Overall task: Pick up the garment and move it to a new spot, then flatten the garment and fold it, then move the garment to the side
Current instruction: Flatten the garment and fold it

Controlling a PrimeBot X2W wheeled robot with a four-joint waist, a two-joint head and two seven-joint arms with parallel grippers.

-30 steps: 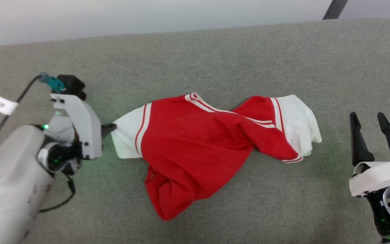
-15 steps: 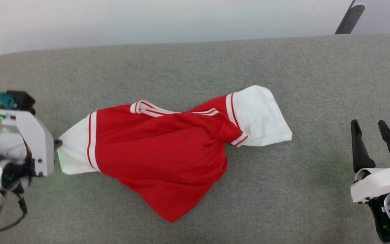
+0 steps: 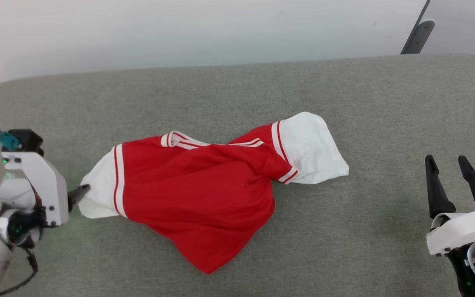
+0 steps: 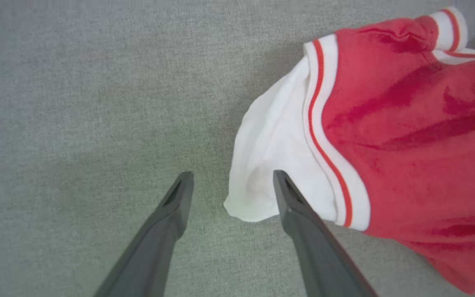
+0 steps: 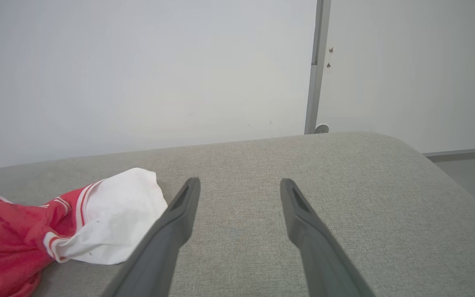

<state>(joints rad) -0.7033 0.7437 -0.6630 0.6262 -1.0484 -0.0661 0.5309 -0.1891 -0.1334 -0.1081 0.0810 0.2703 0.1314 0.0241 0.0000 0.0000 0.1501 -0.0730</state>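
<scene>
As it lies bunched, the garment [image 3: 196, 202] is red, white-sleeved.

White arms [image 3: 35, 181] carry dark, tapered gripper fingers [image 3: 435, 185].

Grey upholstered surface [image 3: 237, 82], white wall [image 3: 179, 29]

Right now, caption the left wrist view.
Left end effector open at the white sleeve of a red shirt on grey fabric.
</scene>
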